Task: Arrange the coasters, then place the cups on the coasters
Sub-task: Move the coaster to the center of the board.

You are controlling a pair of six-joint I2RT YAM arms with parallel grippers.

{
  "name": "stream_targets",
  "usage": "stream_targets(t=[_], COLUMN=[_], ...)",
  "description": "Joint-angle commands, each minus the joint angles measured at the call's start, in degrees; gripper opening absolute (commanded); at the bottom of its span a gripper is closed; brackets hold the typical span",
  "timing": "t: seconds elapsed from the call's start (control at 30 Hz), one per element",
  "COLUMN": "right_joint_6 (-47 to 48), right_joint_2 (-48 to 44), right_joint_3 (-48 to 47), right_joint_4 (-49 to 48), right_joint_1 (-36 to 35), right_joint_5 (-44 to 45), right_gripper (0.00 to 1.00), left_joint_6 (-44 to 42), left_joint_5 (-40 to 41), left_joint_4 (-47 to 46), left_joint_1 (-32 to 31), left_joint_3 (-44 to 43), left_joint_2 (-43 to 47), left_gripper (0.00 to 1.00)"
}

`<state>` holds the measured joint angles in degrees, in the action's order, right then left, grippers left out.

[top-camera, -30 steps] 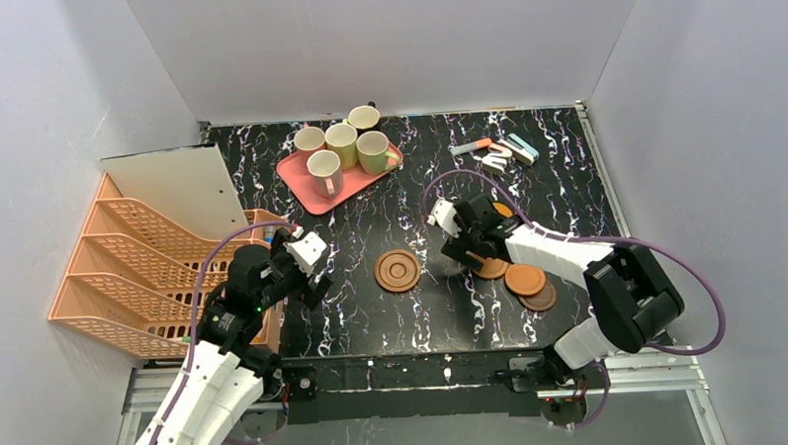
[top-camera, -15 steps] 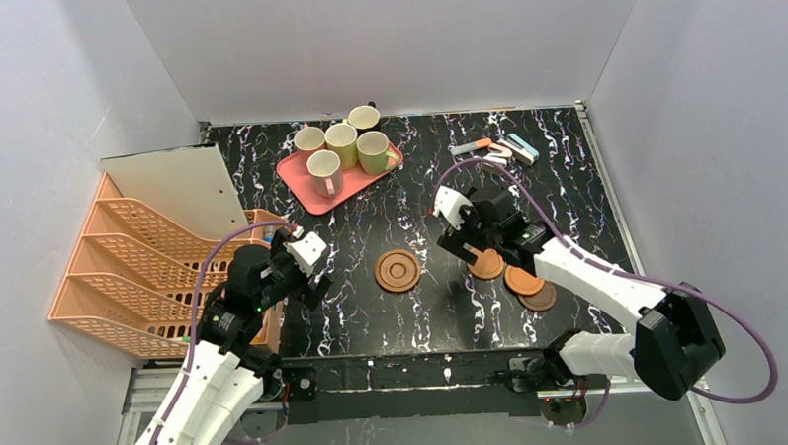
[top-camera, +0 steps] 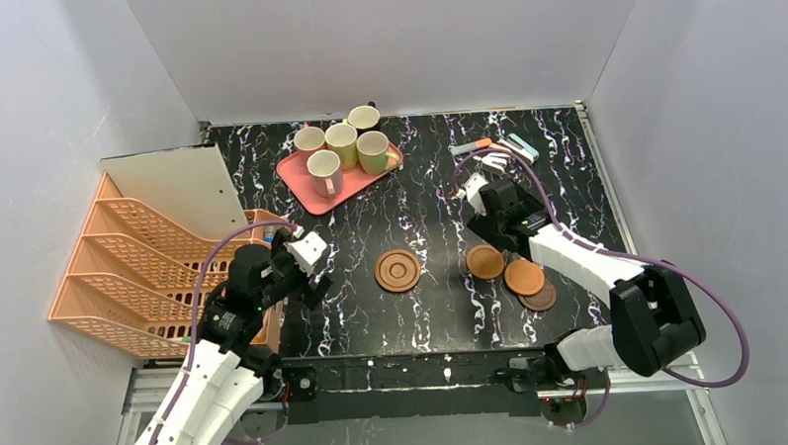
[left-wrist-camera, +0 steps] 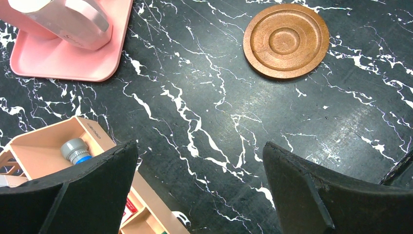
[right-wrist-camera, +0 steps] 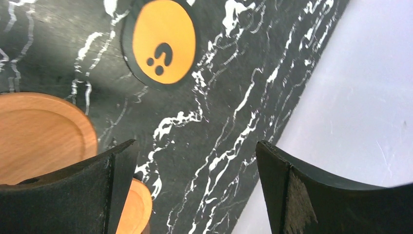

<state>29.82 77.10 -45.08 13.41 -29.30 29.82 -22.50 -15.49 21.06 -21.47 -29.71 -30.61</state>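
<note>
A ringed brown coaster (top-camera: 397, 270) (left-wrist-camera: 286, 40) lies alone at mid-table. Three more coasters (top-camera: 485, 261) (top-camera: 524, 276) (top-camera: 540, 297) sit in an overlapping row to its right. Two of them show at the left of the right wrist view (right-wrist-camera: 39, 136) (right-wrist-camera: 134, 209). Several cups (top-camera: 342, 142) stand on the pink tray (top-camera: 294, 176) at the back; a pale pink cup (left-wrist-camera: 68, 19) shows on the tray (left-wrist-camera: 73, 63). My left gripper (top-camera: 310, 257) (left-wrist-camera: 199, 146) hovers open by the organizer. Just behind the coaster row, my right gripper (top-camera: 504, 229) (right-wrist-camera: 196, 144) is open and holds nothing.
An orange mesh file organizer (top-camera: 144, 261) (left-wrist-camera: 44, 146) with a white sheet (top-camera: 186, 185) fills the left side. Small stationery items (top-camera: 501, 151) lie at the back right. An orange round coaster (right-wrist-camera: 163, 41) with a dark mark is on the tabletop under my right gripper.
My right gripper has lifted off the leftmost coaster of the row and swung back and to the right, leaving that coaster uncovered. The left arm has not moved.
</note>
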Motion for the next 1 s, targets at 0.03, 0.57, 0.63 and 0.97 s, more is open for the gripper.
stream_targets(t=[0.03, 0.57, 0.63, 0.97], right_joint_6=[-1.7, -2.4, -2.3, 0.8], right_joint_2=[-2.2, -8.4, -9.1, -6.1], right_joint_3=[-0.3, 5.7, 5.9, 10.0], right_joint_4=[3.7, 15.9, 16.8, 12.0], right_joint_1=[1.6, 1.7, 1.7, 1.7], right_joint_5=[5.6, 2.4, 1.7, -0.3], right_gripper=[0.99, 0.99, 0.99, 0.99], left_joint_6=[-0.3, -0.3, -0.3, -0.3], left_joint_5=[-0.4, -0.6, -0.5, -0.6], left_joint_4=[0.5, 0.5, 0.5, 0.5], left_joint_1=[0.4, 0.4, 0.4, 0.4], left_joint_3=[0.0, 0.1, 0.1, 0.1], left_joint_2=[-0.7, -0.4, -0.4, -0.8], left_gripper=[0.98, 0.98, 0.98, 0.98])
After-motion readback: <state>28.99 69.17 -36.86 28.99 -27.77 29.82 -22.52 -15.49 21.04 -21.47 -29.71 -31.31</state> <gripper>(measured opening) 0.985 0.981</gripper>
